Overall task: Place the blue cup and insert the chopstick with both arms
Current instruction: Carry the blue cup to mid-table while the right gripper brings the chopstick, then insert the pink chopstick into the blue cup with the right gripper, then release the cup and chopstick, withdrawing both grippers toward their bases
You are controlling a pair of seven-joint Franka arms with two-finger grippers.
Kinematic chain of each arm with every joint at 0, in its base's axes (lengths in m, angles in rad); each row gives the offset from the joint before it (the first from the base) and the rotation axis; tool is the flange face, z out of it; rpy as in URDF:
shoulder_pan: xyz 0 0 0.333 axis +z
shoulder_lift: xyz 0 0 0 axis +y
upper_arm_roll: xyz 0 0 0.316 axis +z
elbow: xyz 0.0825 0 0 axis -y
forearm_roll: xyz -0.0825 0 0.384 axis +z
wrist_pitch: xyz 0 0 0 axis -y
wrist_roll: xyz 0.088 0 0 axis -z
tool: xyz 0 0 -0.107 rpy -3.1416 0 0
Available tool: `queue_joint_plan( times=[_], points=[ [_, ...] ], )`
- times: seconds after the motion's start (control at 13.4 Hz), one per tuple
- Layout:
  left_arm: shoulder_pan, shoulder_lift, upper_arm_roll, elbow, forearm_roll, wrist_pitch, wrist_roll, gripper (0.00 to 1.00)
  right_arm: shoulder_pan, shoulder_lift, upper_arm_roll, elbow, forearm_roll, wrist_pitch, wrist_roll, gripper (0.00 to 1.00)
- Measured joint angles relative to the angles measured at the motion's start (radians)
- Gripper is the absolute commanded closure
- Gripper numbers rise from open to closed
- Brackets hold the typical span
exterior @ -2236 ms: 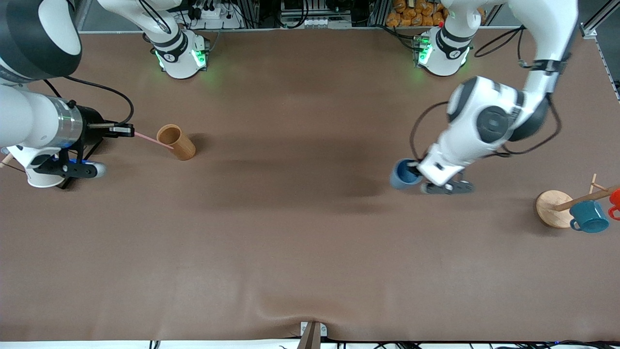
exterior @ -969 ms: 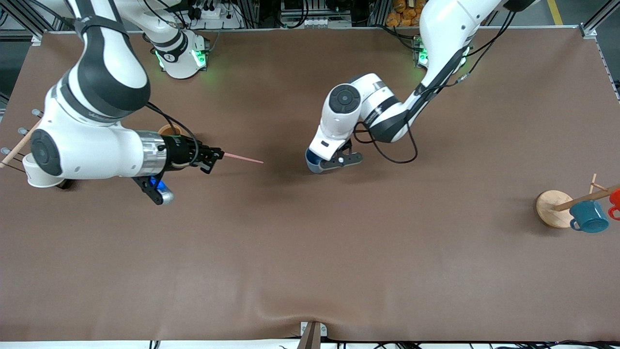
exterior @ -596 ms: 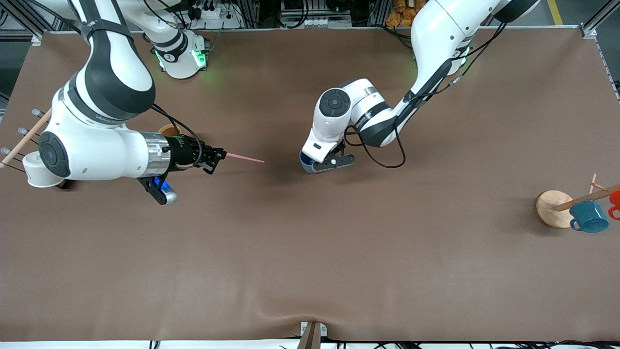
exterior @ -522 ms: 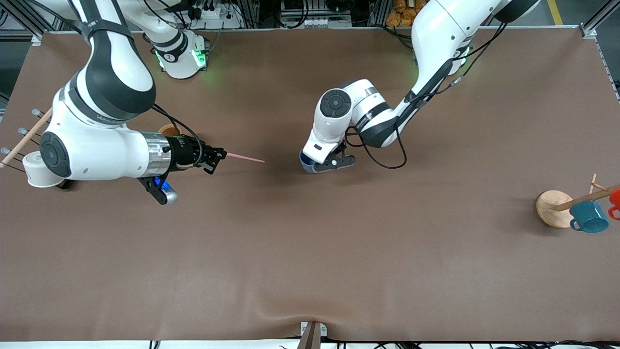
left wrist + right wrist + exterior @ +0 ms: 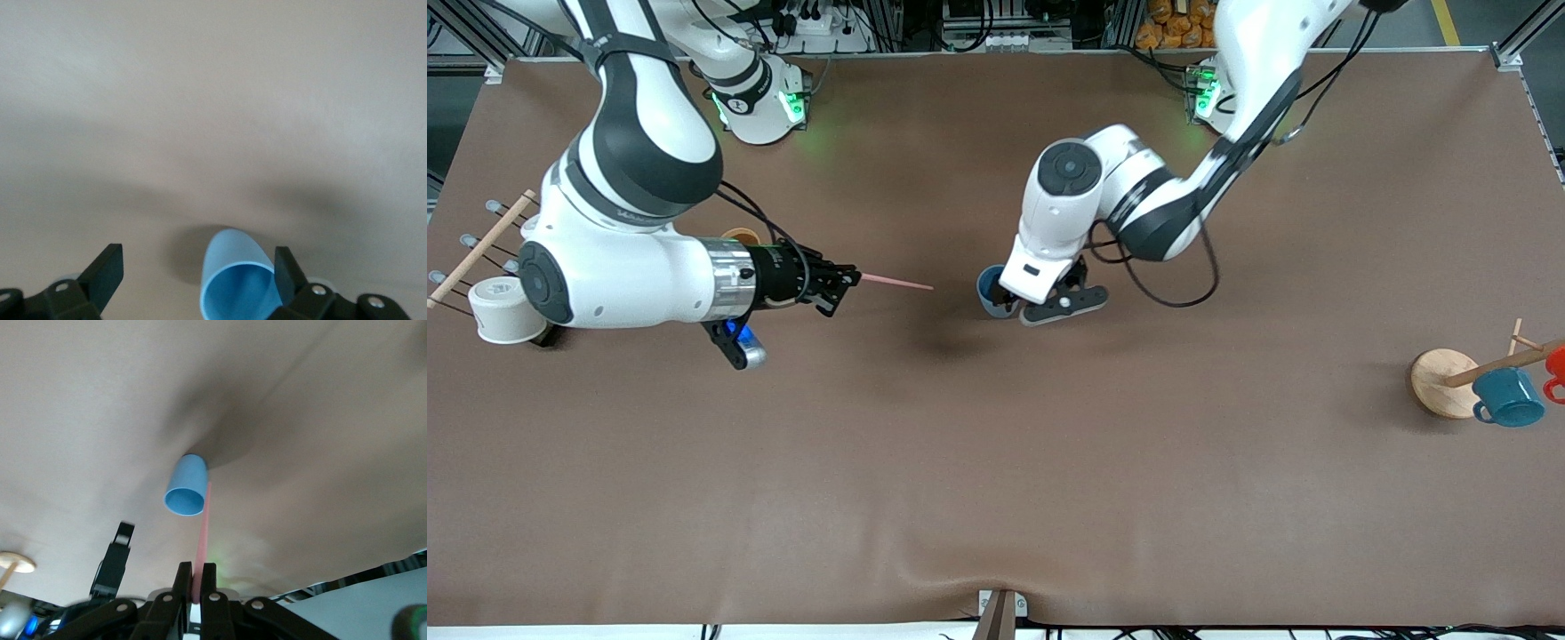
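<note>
A: Where is the blue cup [image 5: 990, 290]?

B: Upright on the tabletop [image 5: 996, 462], mouth up, partly under the left hand [image 5: 1060, 300]. In the left wrist view that hand's fingers [image 5: 101, 272] stand spread wide with the cup [image 5: 235, 279] between them, close against one finger and well clear of the other, so nothing is held.

A: And the chopstick [image 5: 896, 283]?

B: Pinched at one end by the right hand [image 5: 843, 284], whose fingers [image 5: 181, 581] are closed on it. The stick [image 5: 203, 532] slopes steeply downward, its free tip pointing at the cup [image 5: 186, 485].

A: How will they handle?

B: The cup looks light, smooth and easy to tip, so I'd take it by the wall, across the middle, if it needs steadying. The chopstick looks stiff but thin; held at the very end, its tip may wander. I'd tilt it further downward over the mouth before lowering.
</note>
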State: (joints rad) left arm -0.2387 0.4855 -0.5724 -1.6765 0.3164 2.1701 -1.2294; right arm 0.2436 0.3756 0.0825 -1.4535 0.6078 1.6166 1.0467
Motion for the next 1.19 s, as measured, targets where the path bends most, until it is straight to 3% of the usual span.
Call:
queue_joint_plan(
  times=[0.3,0.67,0.75,0.82,1.19],
  points=[
    [0.068,-0.091,-0.001,0.047,-0.003,-0.092,0.042,0.00,0.090,0.000,0.026,-0.051,0.001,0.163,0.104,1.00],
    [0.154,-0.129,-0.002,0.130,-0.052,-0.188,0.156,0.00,0.178,0.001,0.027,-0.139,0.001,0.296,0.127,1.00],
    [0.166,-0.130,-0.002,0.152,-0.053,-0.221,0.175,0.00,0.191,0.001,0.027,-0.156,0.000,0.318,0.127,0.45],
    [0.176,-0.132,-0.002,0.172,-0.053,-0.250,0.196,0.00,0.202,0.002,0.027,-0.173,0.000,0.338,0.127,0.00],
    [0.265,-0.181,-0.002,0.209,-0.120,-0.327,0.356,0.00,0.194,-0.001,0.009,-0.176,-0.005,0.304,0.141,0.00]
  ],
)
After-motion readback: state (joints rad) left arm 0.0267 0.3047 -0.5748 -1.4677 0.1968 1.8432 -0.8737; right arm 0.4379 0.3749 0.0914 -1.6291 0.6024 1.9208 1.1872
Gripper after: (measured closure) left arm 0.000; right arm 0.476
